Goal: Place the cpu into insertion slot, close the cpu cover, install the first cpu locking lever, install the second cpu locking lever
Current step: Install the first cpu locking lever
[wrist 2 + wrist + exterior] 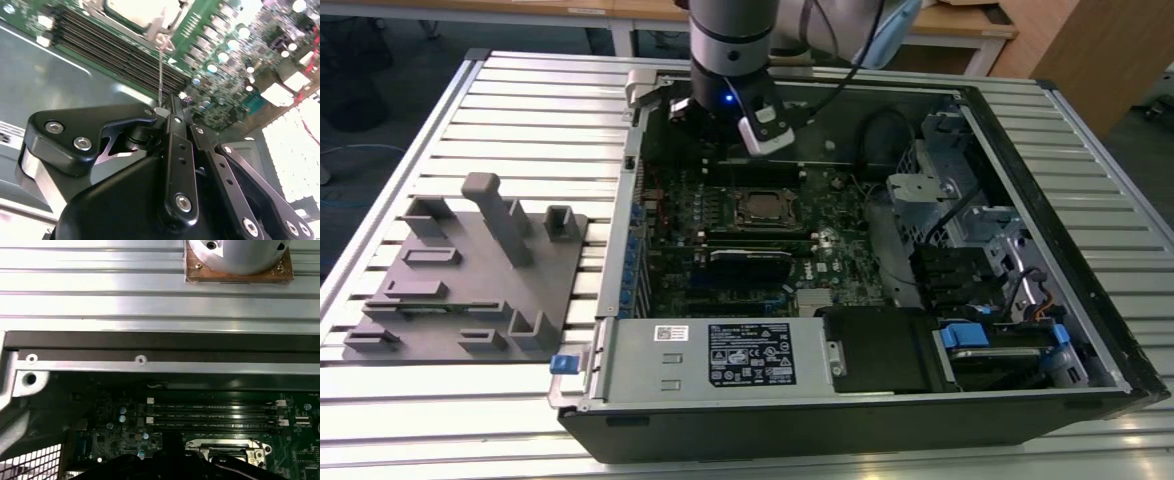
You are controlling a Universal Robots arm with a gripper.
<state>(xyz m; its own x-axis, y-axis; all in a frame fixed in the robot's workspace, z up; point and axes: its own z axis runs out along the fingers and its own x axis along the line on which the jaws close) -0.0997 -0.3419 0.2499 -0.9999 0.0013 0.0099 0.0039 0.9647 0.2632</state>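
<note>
— Where's the gripper (168,107) now?

— Down inside the open computer case (881,420) on the bench (454,410), low over the green board (680,270). Its fingers are pressed right together; I see no gap in the second wrist view.

— Holding anything?

— A thin wire lever (160,75) runs up to the tips and seems to end beside them. I'd say the gripper is shut on nothing, though the finger links hide any contact with the lever.

— And the chip?

— The chip (137,7) lies flat in the socket (222,444), ahead of the fingertips, on the far side of the memory slots (115,47). It's near the gripper but apart from it. The cover (152,27) looks folded down around it, with the metal top showing through the window.

— Which way does the lever run?

— Its long axis goes straight out from the tips toward the nearest corner of the socket, where its hooked end sits. It crosses the memory slots roughly square-on. The chip is square, so it has no long axis. It faces up, with its edges in line with those slots.

— How far along, then?

— My guess is that the chip is in, the cover is shut and a lever is not latched. It stands out from the socket instead of lying along its side. I can't tell whether it's the first lever or the second.
</note>
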